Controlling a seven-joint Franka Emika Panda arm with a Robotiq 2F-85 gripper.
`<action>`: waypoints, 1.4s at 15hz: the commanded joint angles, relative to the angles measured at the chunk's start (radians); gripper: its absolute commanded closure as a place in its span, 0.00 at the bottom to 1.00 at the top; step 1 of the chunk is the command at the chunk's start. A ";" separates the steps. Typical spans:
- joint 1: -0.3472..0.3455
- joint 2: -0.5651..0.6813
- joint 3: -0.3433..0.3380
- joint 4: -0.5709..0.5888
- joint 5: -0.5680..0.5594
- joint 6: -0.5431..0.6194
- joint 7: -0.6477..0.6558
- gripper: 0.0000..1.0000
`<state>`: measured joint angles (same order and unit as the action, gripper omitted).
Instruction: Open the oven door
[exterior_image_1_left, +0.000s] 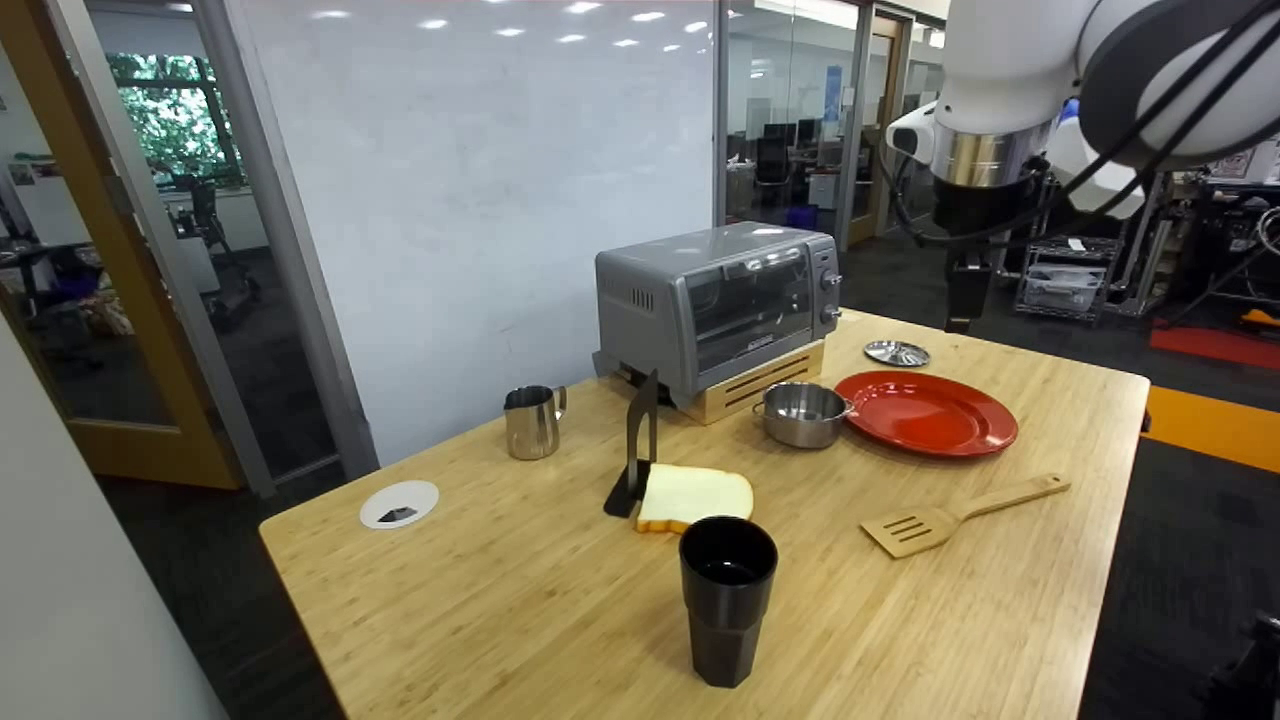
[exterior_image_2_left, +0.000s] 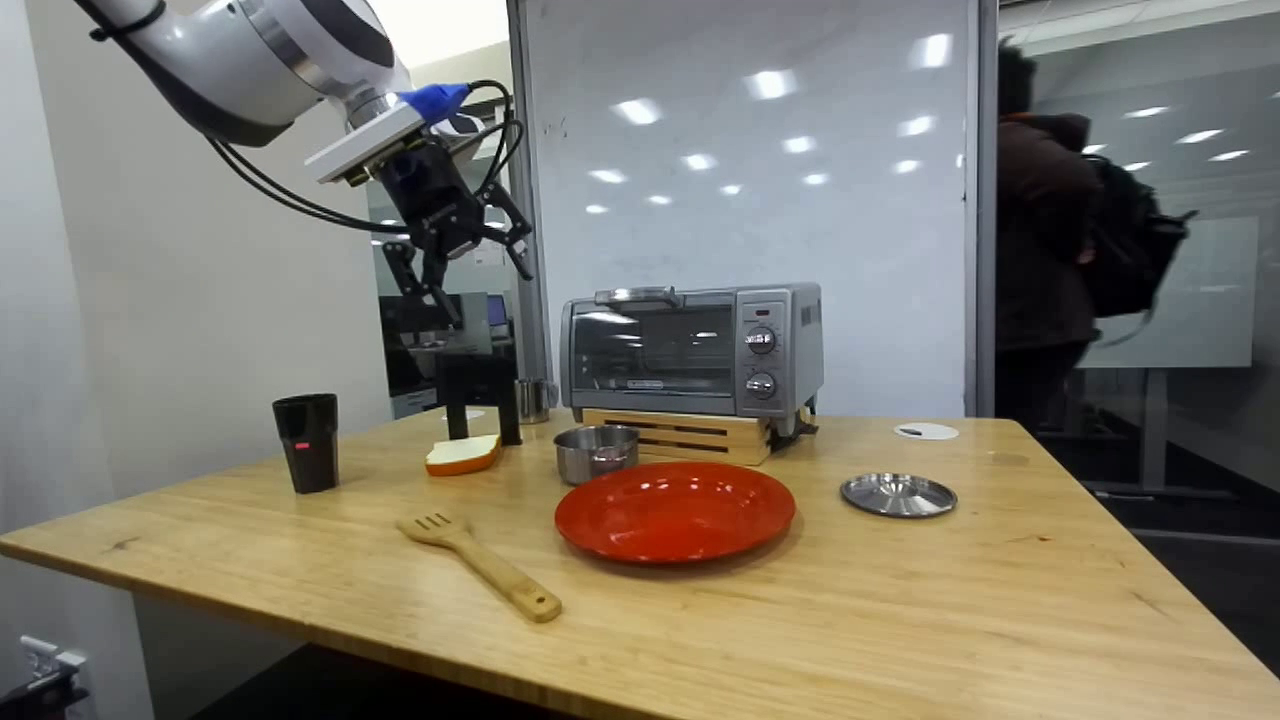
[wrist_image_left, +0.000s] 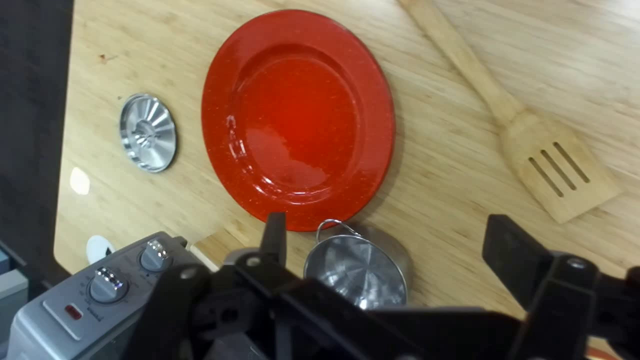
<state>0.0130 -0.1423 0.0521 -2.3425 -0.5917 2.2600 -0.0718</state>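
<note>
The gripper (exterior_image_2_left: 488, 295) is hanging in front of the oven (exterior_image_1_left: 690, 260) and higher, its fingers (wrist_image_left: 517, 262) standing apart, empty. The oven door (exterior_image_2_left: 655, 350) is resting closed on the oven's front. A steel pot (exterior_image_2_left: 596, 457) is standing just before the oven; from this nearness, I am fearing, the oven door swinging down may strike it.

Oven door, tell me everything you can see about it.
The oven door is a wide, dark glass panel in a silver, metal-looking frame, with a shiny bar handle along its top and a badge, too small to read, at the bottom. It looks shut in both exterior views, standing upright across the front of the toaster oven, next to the control panel. Reflections streak the glass. Nothing else is seen touching it; the open pincer hangs apart from it.
</note>
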 joint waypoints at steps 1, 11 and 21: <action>-0.015 0.062 0.001 -0.003 -0.234 0.093 0.028 0.00; -0.006 0.147 -0.038 0.058 -1.090 0.254 0.373 0.00; 0.010 0.125 -0.033 0.074 -1.399 0.215 0.761 0.00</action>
<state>0.0214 -0.0167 0.0199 -2.2688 -1.9943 2.4751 0.6936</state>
